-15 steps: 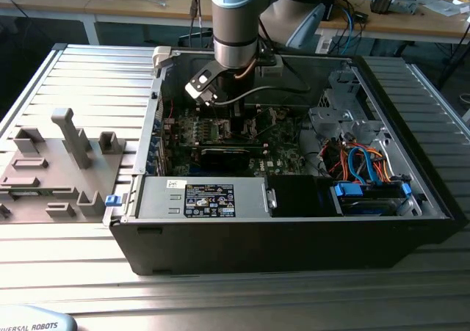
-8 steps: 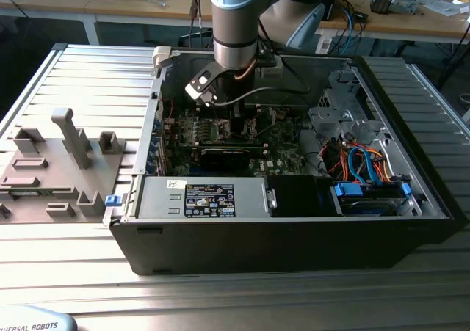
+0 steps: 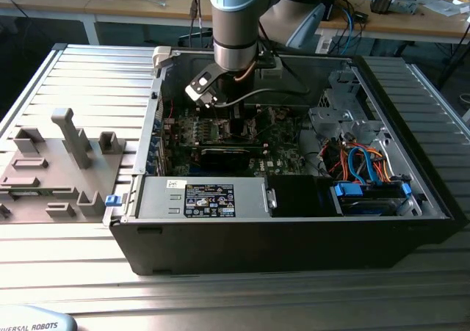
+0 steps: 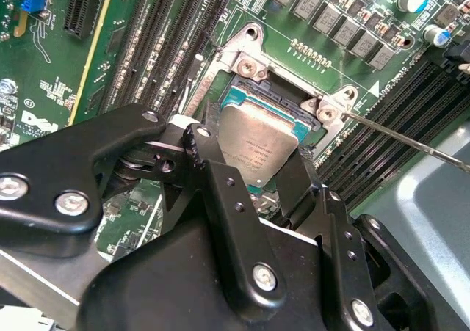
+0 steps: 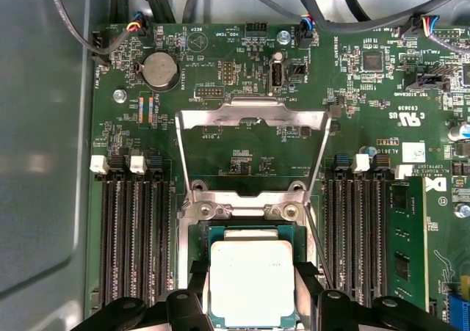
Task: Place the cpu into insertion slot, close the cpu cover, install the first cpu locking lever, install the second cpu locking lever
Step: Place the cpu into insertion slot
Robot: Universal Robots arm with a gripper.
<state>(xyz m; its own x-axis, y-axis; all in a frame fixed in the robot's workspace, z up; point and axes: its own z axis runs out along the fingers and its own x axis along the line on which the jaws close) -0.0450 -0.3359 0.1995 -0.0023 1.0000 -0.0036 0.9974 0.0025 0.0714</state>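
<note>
In the exterior view the arm reaches down into an open computer case (image 3: 294, 235) lying on a ribbed metal worktop (image 3: 81, 70), with the claw (image 3: 229, 109) low over the green motherboard (image 3: 213, 131). In both wrist views the cpu (image 5: 252, 283) (image 4: 257, 144) is held above its socket, silver top up. The claw (image 5: 252, 305) (image 4: 253, 173) is spread only to the chip's width, and its black fingers (image 5: 192, 302) (image 4: 202, 144) sit against two opposite edges of the chip, holding it. In the first wrist view the cpu cover (image 5: 253, 111) stands swung open on its hinge just beside the socket, with bare board showing through its square window. Black memory slots (image 5: 136, 243) run along both sides of the socket. In the second wrist view a thin wire locking lever (image 4: 411, 142) stands raised, off the board, beside the socket's corner.
</note>
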